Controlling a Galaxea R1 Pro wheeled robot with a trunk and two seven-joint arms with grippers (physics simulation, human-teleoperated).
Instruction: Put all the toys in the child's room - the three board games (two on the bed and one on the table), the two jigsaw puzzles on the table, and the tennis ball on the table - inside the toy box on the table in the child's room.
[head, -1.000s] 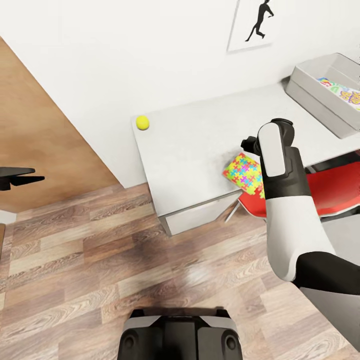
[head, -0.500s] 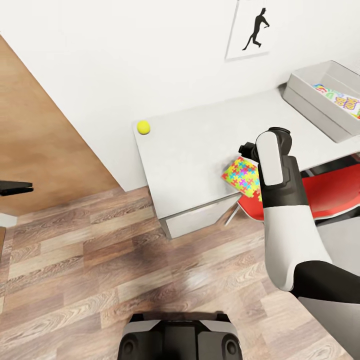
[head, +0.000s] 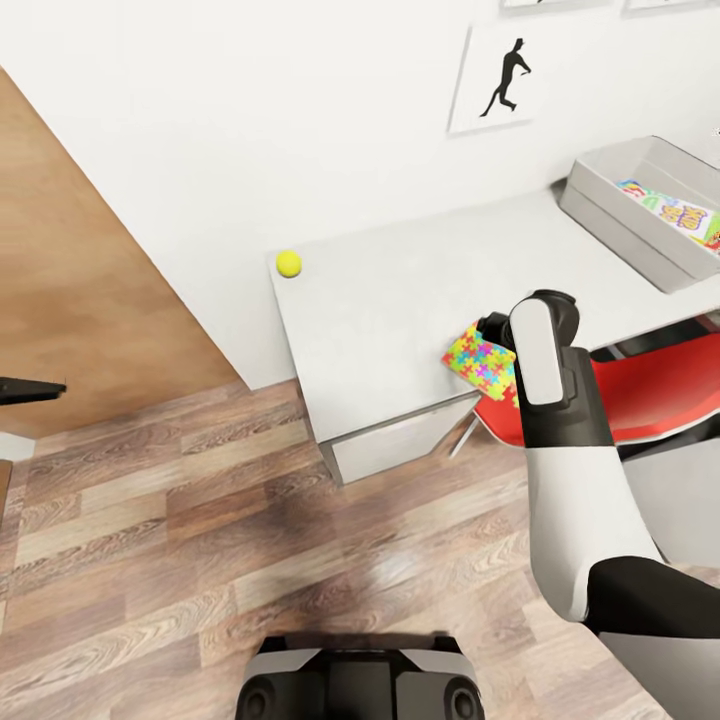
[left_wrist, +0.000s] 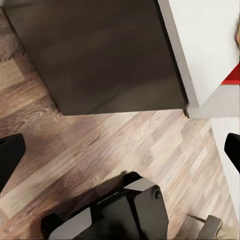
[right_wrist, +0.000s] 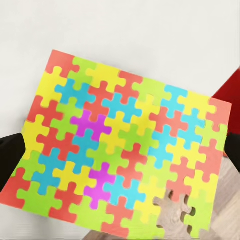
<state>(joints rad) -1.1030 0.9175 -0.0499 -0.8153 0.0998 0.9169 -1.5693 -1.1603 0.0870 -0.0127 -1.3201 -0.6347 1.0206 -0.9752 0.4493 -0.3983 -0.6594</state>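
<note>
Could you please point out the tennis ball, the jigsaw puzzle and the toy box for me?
tennis ball (head: 289, 263), head view, its middle.
jigsaw puzzle (right_wrist: 125, 145), right wrist view, centre of its face.
toy box (head: 612, 233), head view, near side wall.

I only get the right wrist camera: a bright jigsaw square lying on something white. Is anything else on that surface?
Observer: Yes. A tennis ball sits at the far corner of the table, by the wall.
Visitor: Where do the toys go?
Observer: A toy box stands at the table's other end, with a colourful board game inside.
Visitor: And the other arm?
Observer: The left claw hangs open over the wood floor.
</note>
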